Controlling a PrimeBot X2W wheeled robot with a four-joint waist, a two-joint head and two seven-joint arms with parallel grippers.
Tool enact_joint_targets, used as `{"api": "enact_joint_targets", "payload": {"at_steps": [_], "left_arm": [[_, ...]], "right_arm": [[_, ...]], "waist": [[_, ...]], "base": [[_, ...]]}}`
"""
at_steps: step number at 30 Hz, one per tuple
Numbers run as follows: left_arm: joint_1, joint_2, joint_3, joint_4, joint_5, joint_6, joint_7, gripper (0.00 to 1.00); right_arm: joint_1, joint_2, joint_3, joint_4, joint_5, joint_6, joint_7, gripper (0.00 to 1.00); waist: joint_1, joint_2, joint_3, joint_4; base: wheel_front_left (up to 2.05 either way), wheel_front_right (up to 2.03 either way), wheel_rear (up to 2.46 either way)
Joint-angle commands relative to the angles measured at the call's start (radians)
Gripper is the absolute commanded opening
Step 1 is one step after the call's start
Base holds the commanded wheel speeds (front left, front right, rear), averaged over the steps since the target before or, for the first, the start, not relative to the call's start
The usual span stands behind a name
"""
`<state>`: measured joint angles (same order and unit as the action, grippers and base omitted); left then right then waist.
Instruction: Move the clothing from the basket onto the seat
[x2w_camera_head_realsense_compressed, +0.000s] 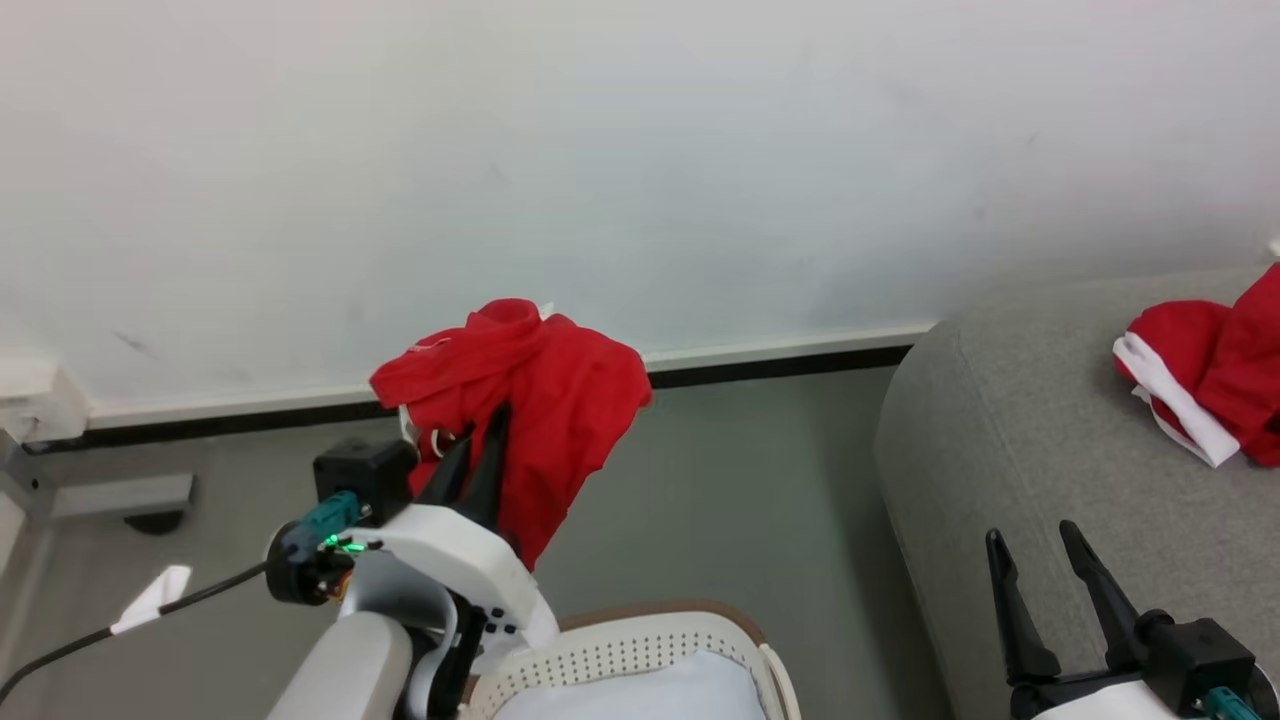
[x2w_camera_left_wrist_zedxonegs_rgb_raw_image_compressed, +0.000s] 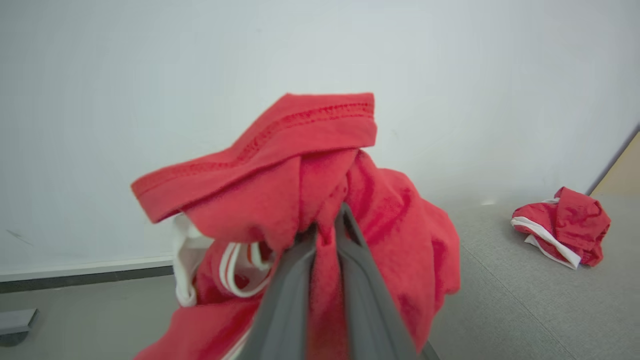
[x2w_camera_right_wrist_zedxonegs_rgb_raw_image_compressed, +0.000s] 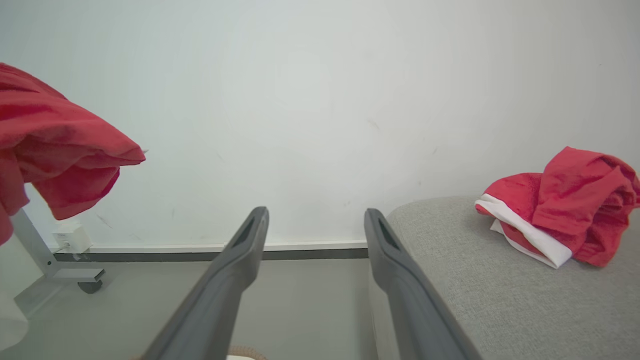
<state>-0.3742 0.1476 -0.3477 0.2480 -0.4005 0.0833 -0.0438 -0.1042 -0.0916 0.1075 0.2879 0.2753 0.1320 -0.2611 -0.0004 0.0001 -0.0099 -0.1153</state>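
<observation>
Head view: the left gripper (x2w_camera_head_realsense_compressed: 485, 432) was clenched on a red garment (x2w_camera_head_realsense_compressed: 560, 400), held high, clear of the basket (x2w_camera_head_realsense_compressed: 620, 645) containing a pale cloth (x2w_camera_head_realsense_compressed: 650, 692). The right gripper (x2w_camera_head_realsense_compressed: 1040, 560) stood spread near the seat (x2w_camera_head_realsense_compressed: 1000, 450), where a second garment (x2w_camera_head_realsense_compressed: 1215, 365) lay. Left wrist view: the fingers (x2w_camera_left_wrist_zedxonegs_rgb_raw_image_compressed: 290, 290) pinched white-striped red fabric. Right wrist view: fingers (x2w_camera_right_wrist_zedxonegs_rgb_raw_image_compressed: 235, 270) wide apart, grasping nothing

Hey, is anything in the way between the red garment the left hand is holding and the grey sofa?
Nothing visible. The left hand holds the red garment in the air, with bare floor between it and the sofa. Further along the sofa lies a second red garment.
</observation>
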Motion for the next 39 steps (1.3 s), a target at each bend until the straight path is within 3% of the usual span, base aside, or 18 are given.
{"api": "enact_joint_targets", "payload": {"at_steps": [1, 20, 25, 31, 39], "left_arm": [[0.02, 0.012, 0.002, -0.017, -0.006, 0.005, 0.005, 0.0], [0.063, 0.038, -0.004, -0.216, -0.009, 0.055, 0.076, 0.0], [0.056, 0.029, -0.018, -0.227, -0.007, 0.057, 0.082, 0.0], [0.041, 0.021, -0.033, -0.229, -0.009, 0.053, 0.085, 0.0], [0.019, 0.005, -0.068, -0.22, -0.004, 0.042, 0.094, 0.0]], "right_arm": [[0.013, -0.005, 0.004, -0.004, 0.007, -0.003, -0.002, 1.0], [0.061, -0.038, 0.096, -0.04, 0.027, -0.002, -0.002, 1.0], [0.038, -0.066, 0.207, -0.057, 0.05, -0.003, -0.002, 1.0], [-0.052, -0.089, 0.411, -0.042, 0.09, -0.002, -0.002, 1.0], [-0.236, -0.038, 0.607, 0.046, 0.163, -0.002, -0.002, 1.0]], "waist": [[0.0004, -0.0001, -0.019, 0.0], [0.0004, -0.0001, -0.075, -0.015], [0.0004, -0.0001, -0.069, -0.011], [0.0004, -0.0001, -0.059, -0.007], [0.0004, -0.0001, -0.051, 0.017]], "base": [[0.0, 0.0, 0.0], [0.0, 0.0, 0.0], [0.0, 0.0, 0.0], [0.0, 0.0, 0.0], [0.0, 0.0, 0.0]]}}
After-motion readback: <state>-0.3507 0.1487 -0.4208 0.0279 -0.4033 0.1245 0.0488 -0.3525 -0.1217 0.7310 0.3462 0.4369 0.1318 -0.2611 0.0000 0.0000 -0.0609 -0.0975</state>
